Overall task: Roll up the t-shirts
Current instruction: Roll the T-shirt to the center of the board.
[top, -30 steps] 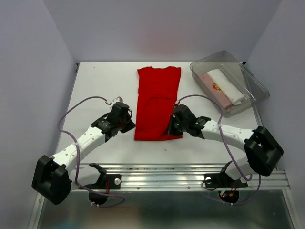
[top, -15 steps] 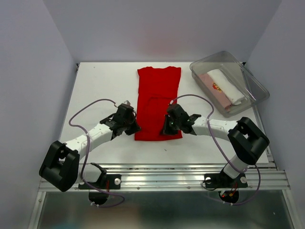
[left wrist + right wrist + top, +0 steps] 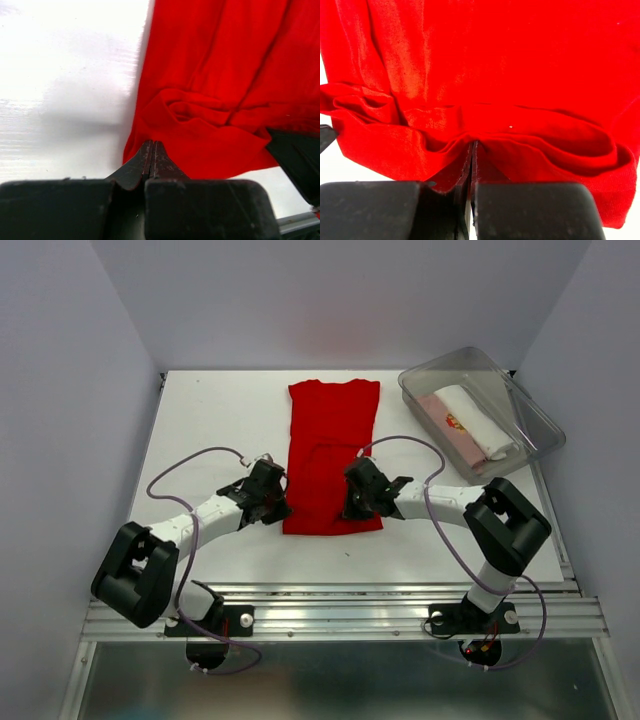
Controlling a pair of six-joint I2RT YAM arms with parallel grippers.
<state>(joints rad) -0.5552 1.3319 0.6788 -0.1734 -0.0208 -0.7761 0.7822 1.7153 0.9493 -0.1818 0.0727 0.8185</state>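
Note:
The red t-shirt [image 3: 330,450] lies folded into a long strip down the middle of the white table. Its near hem is bunched into folds in the left wrist view [image 3: 210,130] and in the right wrist view [image 3: 485,125]. My left gripper [image 3: 281,508] is shut at the hem's near-left corner, its tips [image 3: 152,145] pinching the cloth edge. My right gripper [image 3: 349,506] is shut on the hem further right, with cloth drawn into its tips [image 3: 472,144]. A white rolled t-shirt [image 3: 475,418] and a pale pink one with a red print [image 3: 448,422] lie in the tub.
The clear plastic tub [image 3: 520,405] stands at the back right of the table. The metal rail [image 3: 340,605] runs along the near edge. The right gripper's dark body shows at the right of the left wrist view [image 3: 297,160].
Both grippers moved down onto the red t-shirt's near hem. The hem is now bunched at their tips.

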